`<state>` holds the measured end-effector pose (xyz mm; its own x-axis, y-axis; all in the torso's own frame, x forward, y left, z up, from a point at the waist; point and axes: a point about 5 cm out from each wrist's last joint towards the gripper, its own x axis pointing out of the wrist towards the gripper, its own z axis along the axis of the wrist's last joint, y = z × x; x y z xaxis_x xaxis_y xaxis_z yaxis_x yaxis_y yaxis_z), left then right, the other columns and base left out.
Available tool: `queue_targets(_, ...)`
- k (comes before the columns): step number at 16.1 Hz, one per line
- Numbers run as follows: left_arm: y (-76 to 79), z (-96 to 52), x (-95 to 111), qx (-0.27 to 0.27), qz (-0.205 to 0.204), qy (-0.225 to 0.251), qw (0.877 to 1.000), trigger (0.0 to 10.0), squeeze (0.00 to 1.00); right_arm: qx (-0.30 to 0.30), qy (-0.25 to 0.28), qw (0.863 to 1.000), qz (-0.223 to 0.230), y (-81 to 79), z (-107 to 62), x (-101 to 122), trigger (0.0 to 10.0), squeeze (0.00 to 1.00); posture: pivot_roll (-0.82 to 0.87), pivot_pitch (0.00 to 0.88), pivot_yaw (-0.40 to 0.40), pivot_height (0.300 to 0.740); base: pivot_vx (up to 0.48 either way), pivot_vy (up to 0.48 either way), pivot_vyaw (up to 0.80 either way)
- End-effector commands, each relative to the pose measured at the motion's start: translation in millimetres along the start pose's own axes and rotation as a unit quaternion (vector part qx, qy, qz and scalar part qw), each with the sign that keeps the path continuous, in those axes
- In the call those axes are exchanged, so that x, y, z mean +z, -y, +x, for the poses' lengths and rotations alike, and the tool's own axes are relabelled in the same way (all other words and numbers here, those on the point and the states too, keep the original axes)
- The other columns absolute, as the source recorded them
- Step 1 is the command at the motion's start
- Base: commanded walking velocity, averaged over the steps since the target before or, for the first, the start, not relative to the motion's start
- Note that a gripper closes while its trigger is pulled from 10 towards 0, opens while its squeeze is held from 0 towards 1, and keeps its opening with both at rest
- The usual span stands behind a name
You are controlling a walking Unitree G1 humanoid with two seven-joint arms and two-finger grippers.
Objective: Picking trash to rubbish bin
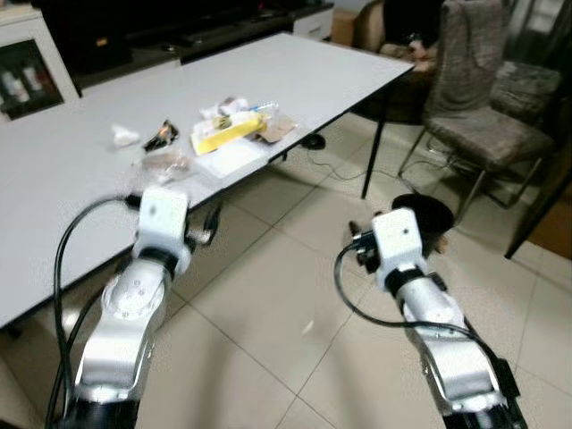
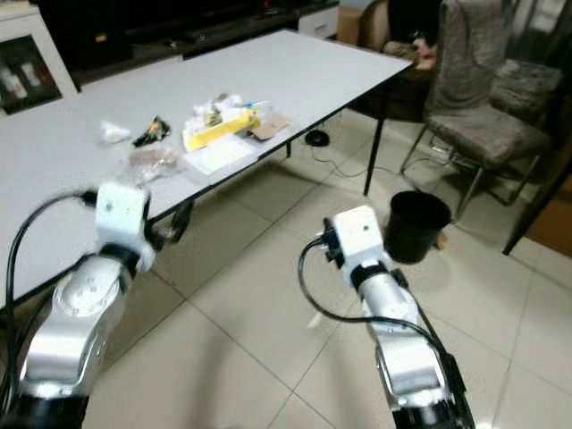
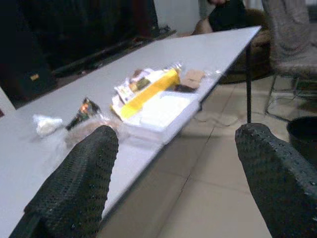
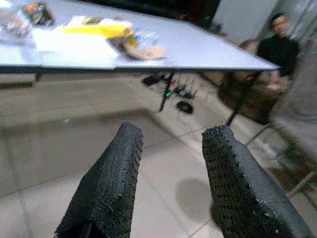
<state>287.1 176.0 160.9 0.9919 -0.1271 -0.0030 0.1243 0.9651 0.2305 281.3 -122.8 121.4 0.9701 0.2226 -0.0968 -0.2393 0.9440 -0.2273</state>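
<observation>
Trash lies near the front edge of the white table (image 1: pixel 313 71): a yellow package (image 1: pixel 228 132), a white tray (image 1: pixel 231 159), a dark wrapper (image 1: pixel 161 134), a crumpled white paper (image 1: pixel 123 136), a clear plastic bag (image 1: pixel 165 165) and a brown scrap (image 1: pixel 279 130). On the floor tiles past the table's corner stands a black bin (image 2: pixel 416 223). My left gripper (image 3: pixel 178 136) is open and empty, a little above the table edge, facing the trash. My right gripper (image 4: pixel 173 134) hangs open over the floor, close to the bin, holding nothing.
A grey upholstered chair (image 1: pixel 487 107) stands behind the bin, on the right. A person (image 4: pixel 280 42) in dark clothes sits beyond the table's far end. Cables and a dark device (image 1: pixel 313 141) lie on the floor under the table. A dark cabinet (image 1: pixel 134 27) lines the back wall.
</observation>
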Motion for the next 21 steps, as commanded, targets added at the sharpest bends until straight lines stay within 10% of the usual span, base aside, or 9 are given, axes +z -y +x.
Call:
queue_targets(1,-3.2,0.0,-4,0.0,-0.003,-0.012,1.0,10.0,0.0,0.007,0.012,1.0,0.004,-3.6,0.8,6,10.0,0.0,-0.04,0.0,0.006,0.74,0.341,0.0,0.0)
queue_targets(21,-12.9,10.3,-10,0.003,0.012,-0.017,1.0,10.0,0.0,0.089,0.045,0.995,0.006,-15.6,-10.4,8,10.0,0.0,-0.04,0.0,0.013,0.74,0.343,0.0,0.24)
